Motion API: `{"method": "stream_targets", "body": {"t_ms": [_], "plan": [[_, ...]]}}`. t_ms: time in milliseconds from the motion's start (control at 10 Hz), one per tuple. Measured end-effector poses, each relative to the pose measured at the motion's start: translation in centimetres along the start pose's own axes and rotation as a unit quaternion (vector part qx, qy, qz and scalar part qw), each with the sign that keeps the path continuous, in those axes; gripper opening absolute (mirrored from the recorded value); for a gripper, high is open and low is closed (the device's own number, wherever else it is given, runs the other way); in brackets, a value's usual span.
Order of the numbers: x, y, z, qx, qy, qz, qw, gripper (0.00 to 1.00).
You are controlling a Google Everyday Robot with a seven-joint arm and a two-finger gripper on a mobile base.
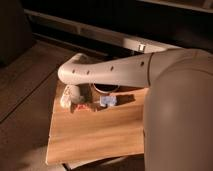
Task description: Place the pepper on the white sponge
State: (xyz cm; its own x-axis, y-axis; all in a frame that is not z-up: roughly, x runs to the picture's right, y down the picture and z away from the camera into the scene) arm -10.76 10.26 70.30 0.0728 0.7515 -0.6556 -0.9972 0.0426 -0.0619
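Observation:
The pepper (pixel 84 106) is a small reddish-orange thing lying on the wooden table (pixel 100 135), just under the end of my arm. The white sponge (pixel 108 100) is a pale bluish-white block a little to the pepper's right, in front of the dark bowl (pixel 106 88). My gripper (pixel 76 101) hangs down from the arm's elbow at the table's back left, right over the pepper's left side. The arm hides most of the bowl.
The cream-white shape at the table's left edge is part of my gripper. My pale arm (pixel 115 72) crosses above the table's back, and my body fills the right side. Dark shelving runs behind the table.

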Motion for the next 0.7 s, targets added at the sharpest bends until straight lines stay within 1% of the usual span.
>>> {"method": "stream_targets", "body": {"t_ms": [500,600,700], "plan": [[0.0,0.01,-0.01,0.0,0.0,-0.001,1.0,0.65],[-0.03,0.05,-0.05,0.002,-0.001,-0.01,0.9999,0.65],[-0.08,0.16,-0.23,0.004,-0.002,-0.029,0.9996,0.65]]}}
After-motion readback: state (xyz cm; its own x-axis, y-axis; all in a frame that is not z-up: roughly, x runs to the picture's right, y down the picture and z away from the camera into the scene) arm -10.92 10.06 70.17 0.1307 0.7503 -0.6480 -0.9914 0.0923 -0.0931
